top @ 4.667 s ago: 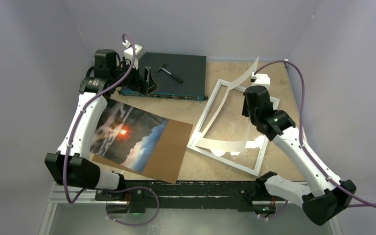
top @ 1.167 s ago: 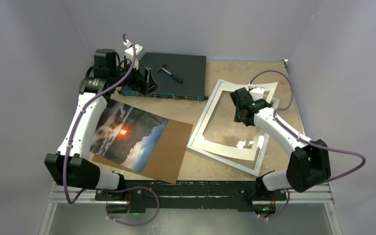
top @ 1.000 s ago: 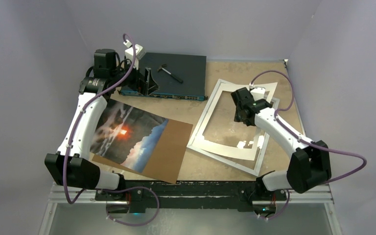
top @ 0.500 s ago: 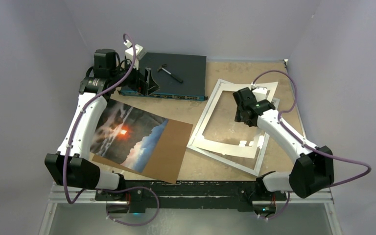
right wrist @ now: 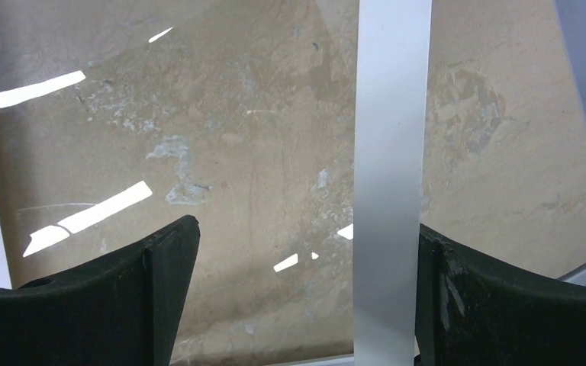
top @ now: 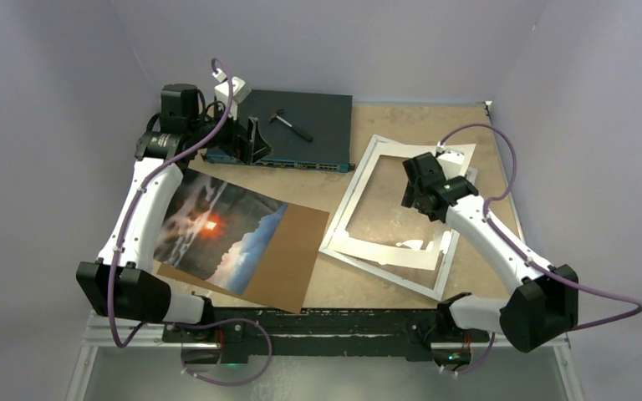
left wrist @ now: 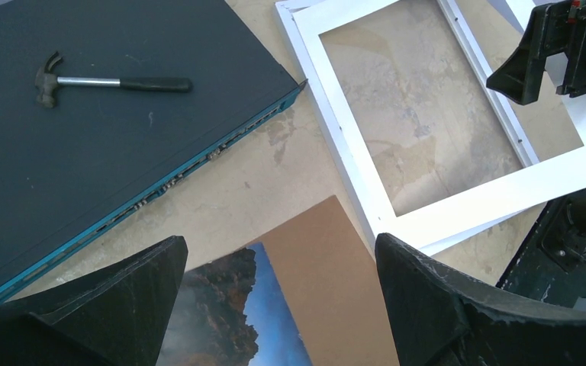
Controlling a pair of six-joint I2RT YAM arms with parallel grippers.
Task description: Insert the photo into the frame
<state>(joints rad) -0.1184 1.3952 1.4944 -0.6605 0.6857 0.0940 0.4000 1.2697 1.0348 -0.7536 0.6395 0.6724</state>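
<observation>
1. Photo [top: 217, 230] lies on a brown board [top: 292, 251] toward the near-left corner of the desk [top: 401, 117], nearward of the left pincer [left wrist: 278, 240], whose jaws stand apart and empty.
2. Right pincer [right wrist: 305, 229], also apart, hovers over the frame [top: 358, 171] on the right side.

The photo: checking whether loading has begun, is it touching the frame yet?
Apart. The top view shows the photo lying on the brown board, with a strip of bare board between it and the frame.
</observation>
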